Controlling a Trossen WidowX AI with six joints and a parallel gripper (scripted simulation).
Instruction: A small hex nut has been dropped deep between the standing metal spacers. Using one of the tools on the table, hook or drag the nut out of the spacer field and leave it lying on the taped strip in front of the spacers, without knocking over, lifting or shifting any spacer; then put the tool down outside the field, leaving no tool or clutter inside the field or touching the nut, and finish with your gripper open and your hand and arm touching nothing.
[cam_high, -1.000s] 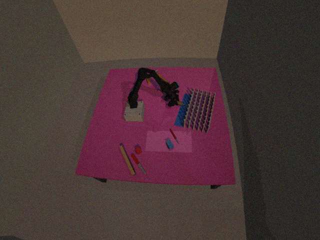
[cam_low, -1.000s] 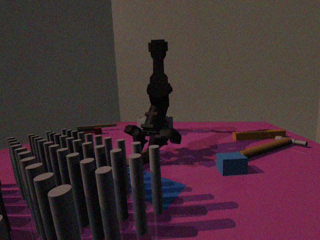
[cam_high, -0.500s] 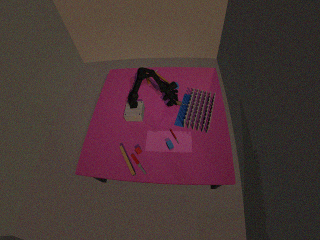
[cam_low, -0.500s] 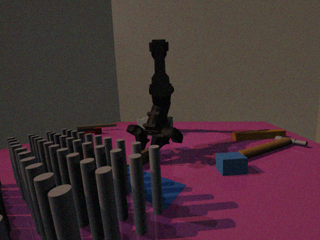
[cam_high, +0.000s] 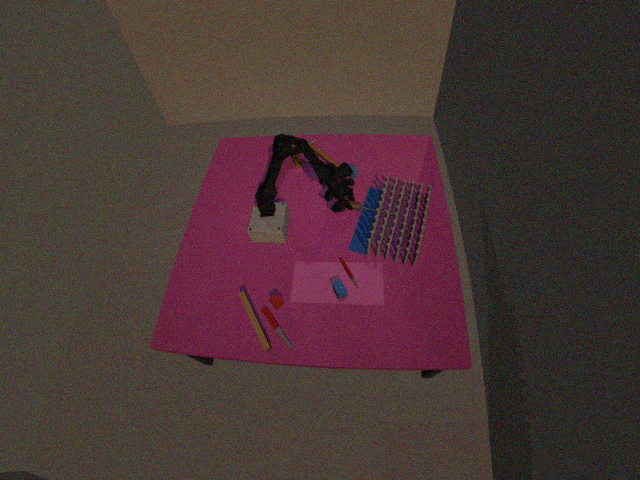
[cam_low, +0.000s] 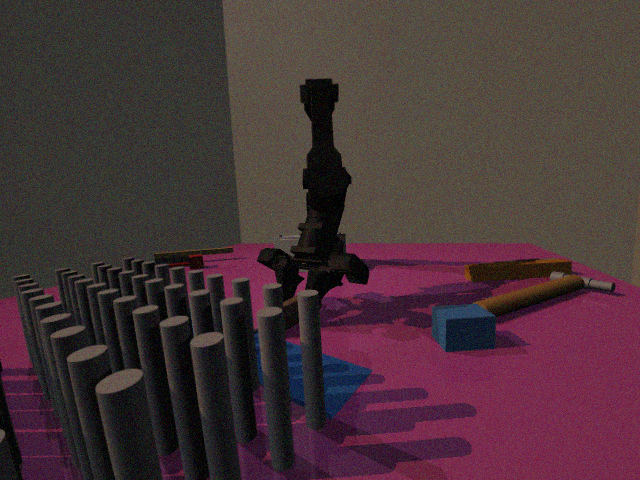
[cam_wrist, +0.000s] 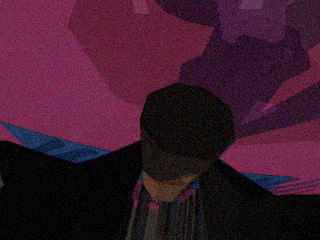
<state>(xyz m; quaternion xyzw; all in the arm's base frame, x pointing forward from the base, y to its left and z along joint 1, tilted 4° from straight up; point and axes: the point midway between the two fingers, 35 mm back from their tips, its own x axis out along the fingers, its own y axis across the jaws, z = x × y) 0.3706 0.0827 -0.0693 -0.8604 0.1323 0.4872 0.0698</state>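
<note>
My gripper (cam_high: 352, 203) (cam_low: 303, 293) (cam_wrist: 173, 151) is shut on a tool by its brown wooden handle (cam_high: 356, 205) (cam_low: 291, 314) (cam_wrist: 186, 125). The handle points at the spacer field, low in front of it. A thin pale shaft (cam_high: 367, 208) runs from it over the blue taped strip (cam_high: 362, 230) (cam_low: 343, 379) (cam_wrist: 52, 150) to the front row; where its tip ends is hidden. The grey metal spacers (cam_low: 312, 361) stand upright in rows. The hex nut cannot be made out in any view.
Behind the arm lie a wooden-handled tool (cam_high: 325, 154) (cam_low: 532, 295), an orange bar (cam_high: 296, 161) (cam_low: 516, 270) and a blue block (cam_high: 354, 171) (cam_low: 462, 328). Nearer the table's front are another blue block (cam_high: 338, 288), two red-handled tools, a red block (cam_high: 277, 300) and a yellow bar (cam_high: 254, 317).
</note>
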